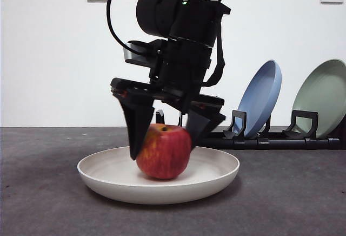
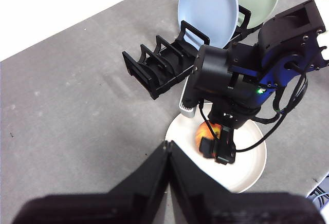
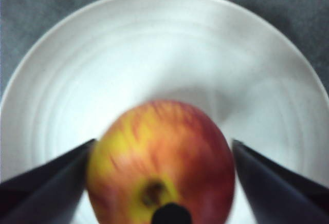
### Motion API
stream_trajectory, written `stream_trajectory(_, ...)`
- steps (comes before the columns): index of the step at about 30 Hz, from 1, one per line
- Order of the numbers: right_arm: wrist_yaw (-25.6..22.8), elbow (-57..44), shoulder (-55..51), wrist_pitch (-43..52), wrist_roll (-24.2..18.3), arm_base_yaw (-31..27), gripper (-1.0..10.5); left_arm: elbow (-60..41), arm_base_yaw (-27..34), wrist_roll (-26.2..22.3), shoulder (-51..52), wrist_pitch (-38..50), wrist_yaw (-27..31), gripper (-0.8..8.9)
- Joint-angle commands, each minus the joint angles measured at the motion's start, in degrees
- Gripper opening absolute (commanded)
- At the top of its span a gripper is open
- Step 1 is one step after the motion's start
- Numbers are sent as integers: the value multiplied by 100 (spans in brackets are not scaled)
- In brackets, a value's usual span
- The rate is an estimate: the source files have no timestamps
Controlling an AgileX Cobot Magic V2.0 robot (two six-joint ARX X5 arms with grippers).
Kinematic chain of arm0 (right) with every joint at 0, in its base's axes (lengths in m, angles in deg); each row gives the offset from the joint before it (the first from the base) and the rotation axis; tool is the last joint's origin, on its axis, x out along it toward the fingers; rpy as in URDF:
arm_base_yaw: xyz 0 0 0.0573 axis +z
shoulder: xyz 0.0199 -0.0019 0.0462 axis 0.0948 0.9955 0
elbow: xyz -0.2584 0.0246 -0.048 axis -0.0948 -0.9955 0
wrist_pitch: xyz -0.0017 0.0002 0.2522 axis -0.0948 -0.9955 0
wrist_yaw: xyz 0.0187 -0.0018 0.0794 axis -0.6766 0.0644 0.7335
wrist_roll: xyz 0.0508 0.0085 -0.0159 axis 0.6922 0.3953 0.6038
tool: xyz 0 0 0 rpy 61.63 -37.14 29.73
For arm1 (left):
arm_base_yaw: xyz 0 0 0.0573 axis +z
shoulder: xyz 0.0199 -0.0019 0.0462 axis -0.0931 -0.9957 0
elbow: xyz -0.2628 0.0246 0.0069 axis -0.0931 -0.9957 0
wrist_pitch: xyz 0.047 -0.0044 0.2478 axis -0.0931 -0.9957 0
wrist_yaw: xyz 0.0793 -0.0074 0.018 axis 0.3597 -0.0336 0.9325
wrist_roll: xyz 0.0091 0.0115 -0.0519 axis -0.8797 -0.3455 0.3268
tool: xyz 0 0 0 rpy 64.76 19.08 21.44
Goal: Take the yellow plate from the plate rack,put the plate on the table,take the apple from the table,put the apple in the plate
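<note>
The apple (image 1: 164, 152) sits in the middle of the yellow plate (image 1: 162, 192), which lies flat on the table (image 1: 43, 192). My right gripper (image 1: 164, 149) comes down from above with a jaw on each side of the apple. In the right wrist view the apple (image 3: 164, 162) fills the space between the jaws over the plate (image 3: 154, 39). My left gripper (image 2: 167, 147) is shut and empty, high above the table. From there I see the right arm over the plate (image 2: 247, 167) and the apple (image 2: 205, 131). The plate rack (image 1: 259, 141) stands behind.
A blue plate (image 1: 262, 98) and a pale green plate (image 1: 324, 95) lean in the rack's right slots. The rack's other slots (image 2: 159, 64) hold nothing. A white wall stands behind the table.
</note>
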Motion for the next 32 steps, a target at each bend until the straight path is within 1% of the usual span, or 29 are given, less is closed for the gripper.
stream_trajectory(1, 17, -15, 70, 7, 44, 11, 634, -17, 15, -50, 13, -7, -7, -8)
stream_trajectory(6, -46, 44, -166, -33, 44, 11, 634, -17, 15, -50, 13, -9, -7, -8)
stream_trajectory(9, -46, 162, -439, -275, 35, 11, 634, -17, 15, -50, 13, -9, -7, -8)
stream_trajectory(15, -48, 428, -1285, -953, 24, 11, 628, -17, 15, -52, 13, -9, -7, -8)
stream_trajectory(23, -46, 629, -2761, -2181, 22, 11, 621, -17, 15, -92, 13, -20, -7, -8)
stream_trajectory(30, -48, 629, -3794, -3213, 24, 9, 459, -17, 15, -173, 13, -22, -31, -8)
stream_trajectory(32, -48, 629, -4009, -3423, 26, 9, 394, -17, 15, -173, 13, -20, -31, -8)
